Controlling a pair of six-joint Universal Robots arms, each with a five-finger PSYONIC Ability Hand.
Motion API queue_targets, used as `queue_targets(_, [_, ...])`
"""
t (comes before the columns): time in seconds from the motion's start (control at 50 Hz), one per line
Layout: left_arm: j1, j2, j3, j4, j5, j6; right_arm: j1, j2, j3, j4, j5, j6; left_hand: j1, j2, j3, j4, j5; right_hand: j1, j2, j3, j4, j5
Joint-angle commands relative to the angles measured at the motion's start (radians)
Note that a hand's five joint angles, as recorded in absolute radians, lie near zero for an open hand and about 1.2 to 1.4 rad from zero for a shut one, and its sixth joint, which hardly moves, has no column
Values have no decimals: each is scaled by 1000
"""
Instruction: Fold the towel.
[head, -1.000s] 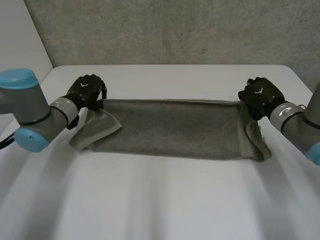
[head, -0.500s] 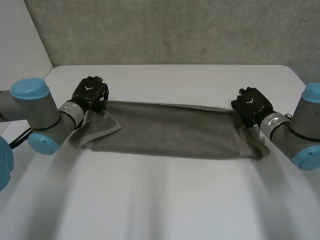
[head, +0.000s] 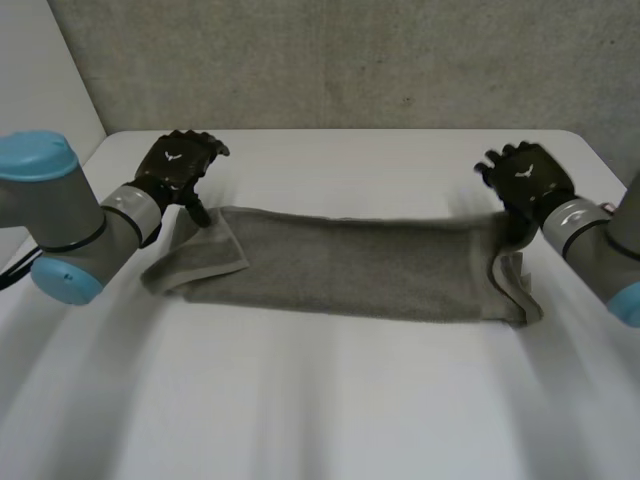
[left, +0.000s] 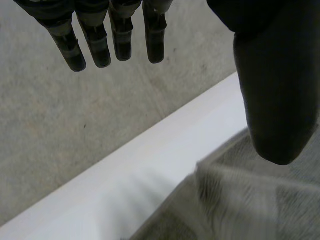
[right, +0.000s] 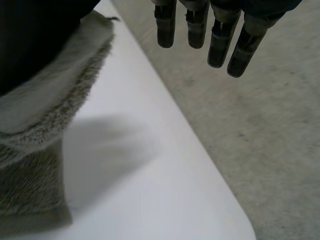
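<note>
A grey towel (head: 350, 265) lies across the white table (head: 330, 400) as a long folded band, its left end turned over in a loose flap. My left hand (head: 178, 160) hovers over the towel's far left corner, its fingers (left: 120, 35) straight and holding nothing, with the towel (left: 240, 200) below its thumb. Above the far right corner is my right hand (head: 525, 175), open, with straight fingers (right: 220, 35). The towel's corner (right: 45, 130) stands up beside that hand's thumb.
The table's far edge (head: 340, 132) runs just behind both hands, with a grey carpeted surface (head: 340, 60) beyond it. The rounded table corner (right: 235, 220) lies close to my right hand. Bare tabletop stretches in front of the towel.
Both hands have gone from shut on the towel's far corners to open and have lifted slightly. The towel's far edge now rests on the table except at its right end.
</note>
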Motion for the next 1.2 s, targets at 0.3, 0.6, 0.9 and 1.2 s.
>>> queue_targets(0.3, [-5,394,-465,-6,9,-25,-55,-368,300,149,-47,103,-63,-55,-48,-54,-33,-75,-78,-47,-76,-68])
queue_targets(0.6, [1,390,-567,12,39,-28,-212,-162,123,134,-96,-89,-63,-55,-48,-54,-33,-75,-78,-47,-76,-68])
queue_targets(0.9, [1,384,-589,52,32,-30,-115,-443,461,152,-179,81,-51,-43,-48,-54,-21,-59,-62,-47,-76,-52])
queue_targets(1.2, [36,322,-575,77,29,-17,-103,-354,583,177,-269,-20,11,19,-48,-54,41,273,269,-47,-76,280])
